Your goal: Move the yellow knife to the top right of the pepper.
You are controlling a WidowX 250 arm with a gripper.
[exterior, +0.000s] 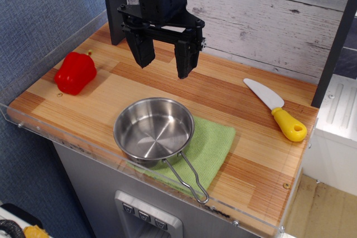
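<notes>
Nearest you, the shiny steel pan (pixel 153 130) with its wire handle sits on a green cloth (pixel 215 146), just below your claw (pixel 164 62). The claw hangs above the wooden counter (pixel 251 154), fingers apart, holding nothing. The yellow-handled toy knife (pixel 277 111) lies well right; the glossy red pepper (pixel 75 72) well left.

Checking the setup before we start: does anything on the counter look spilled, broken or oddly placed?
Nothing spilled or broken. The only slight oddity: the round steel pan sits half on the green cloth, its wire handle reaching the counter's front edge. The red bell pepper and yellow-handled toy knife lie flat.
</notes>
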